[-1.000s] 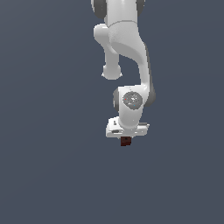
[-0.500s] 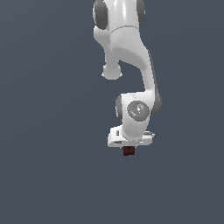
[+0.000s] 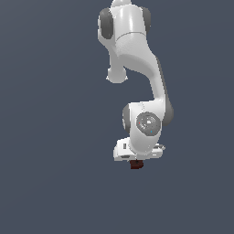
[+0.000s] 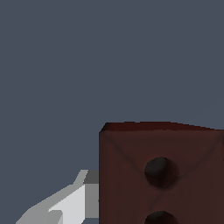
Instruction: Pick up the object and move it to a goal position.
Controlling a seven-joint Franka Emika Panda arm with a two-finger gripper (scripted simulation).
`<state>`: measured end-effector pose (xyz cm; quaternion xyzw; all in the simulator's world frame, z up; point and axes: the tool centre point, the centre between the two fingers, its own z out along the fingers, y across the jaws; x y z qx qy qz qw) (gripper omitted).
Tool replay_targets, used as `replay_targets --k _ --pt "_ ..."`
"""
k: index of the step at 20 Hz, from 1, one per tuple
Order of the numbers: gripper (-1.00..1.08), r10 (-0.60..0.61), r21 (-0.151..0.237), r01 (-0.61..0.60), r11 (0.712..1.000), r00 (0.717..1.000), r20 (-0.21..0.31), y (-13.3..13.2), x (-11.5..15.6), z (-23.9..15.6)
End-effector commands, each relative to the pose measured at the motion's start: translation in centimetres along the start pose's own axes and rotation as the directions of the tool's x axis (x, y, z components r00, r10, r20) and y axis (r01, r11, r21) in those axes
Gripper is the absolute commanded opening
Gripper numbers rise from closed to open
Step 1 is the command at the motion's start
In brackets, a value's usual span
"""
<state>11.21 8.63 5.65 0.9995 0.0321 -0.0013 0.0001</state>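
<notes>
The object is a tiny dark red-brown block (image 3: 135,164) that sticks out just below my white gripper (image 3: 136,161) in the exterior view. The gripper hangs from the bent white arm and is shut on the block. Its fingertips are hidden behind the hand and the block. In the wrist view the block (image 4: 162,175) fills much of the picture, dark red-brown with two round dark holes on its face. One light grey finger (image 4: 72,205) shows pressed beside it. No goal marker shows in either view.
Around the arm (image 3: 137,68) there is only a flat, even grey-blue background in both views. No other objects, edges or containers show.
The gripper, still holding the block, has moved downward and a little to the exterior view's right. The arm has stretched out further along with it.
</notes>
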Motion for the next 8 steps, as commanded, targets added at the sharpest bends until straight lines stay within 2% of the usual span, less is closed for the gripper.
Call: replay_targets --k 1,8 --pt "-1.00 0.000 0.000 0.000 1.000 1.000 -0.002 -0.05 0.53 -0.20" --pt "-1.00 0.000 0.000 0.000 1.000 1.000 -0.002 -0.10 0.98 -0.25"
